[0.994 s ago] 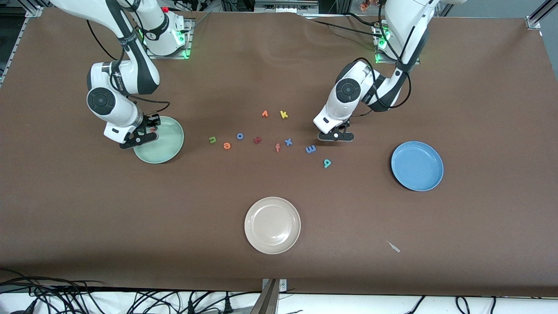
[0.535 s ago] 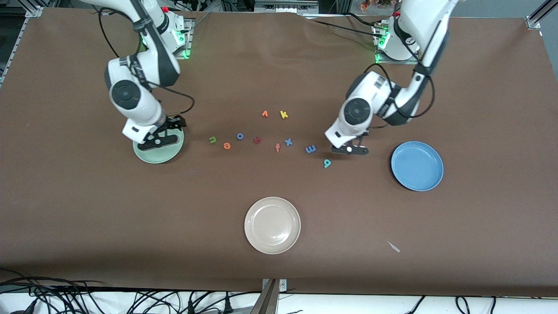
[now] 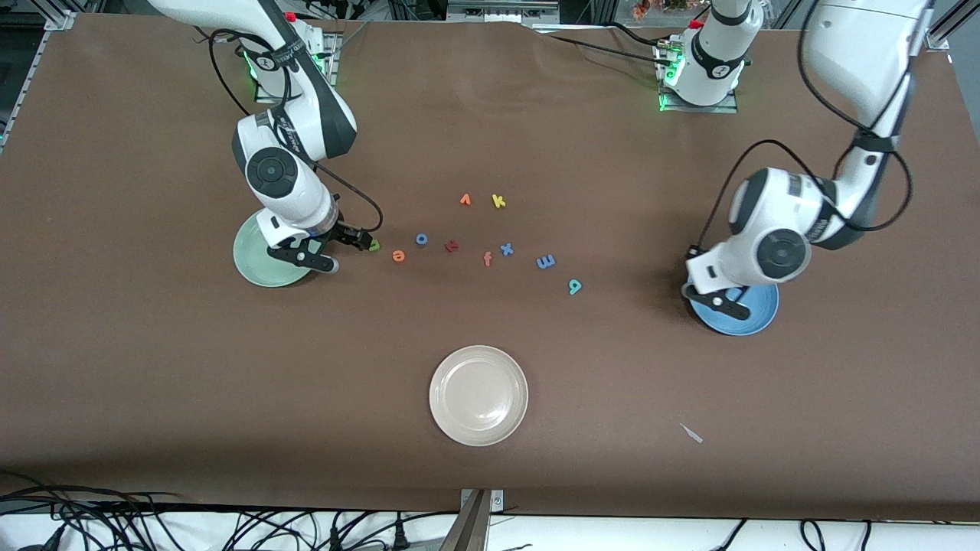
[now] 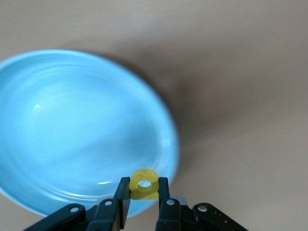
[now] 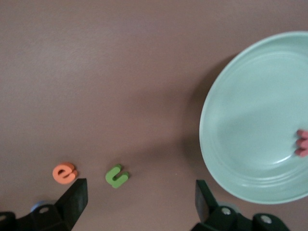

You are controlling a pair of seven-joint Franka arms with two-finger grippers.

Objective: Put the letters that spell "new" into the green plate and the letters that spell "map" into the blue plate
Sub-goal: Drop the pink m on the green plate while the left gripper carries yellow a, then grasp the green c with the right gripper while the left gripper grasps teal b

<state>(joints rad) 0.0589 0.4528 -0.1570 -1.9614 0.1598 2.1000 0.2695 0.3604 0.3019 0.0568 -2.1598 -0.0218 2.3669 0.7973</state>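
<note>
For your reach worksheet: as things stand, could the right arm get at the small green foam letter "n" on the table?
Probably yes. The right end effector is open, holds nothing, and hangs almost over the green foam "n", which lies flat on bare brown table, apart from the orange foam "e" and the pale mint-green plate.

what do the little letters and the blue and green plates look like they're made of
Letters, such as the yellow p in the shut left hand and the green n: probably foam; thick, matte, soft-edged.
Blue plate: likely hard plastic or melamine; smooth, with a glossy highlight.
Green plate: looks like the same material; soft sheen, evenly coloured.
</note>
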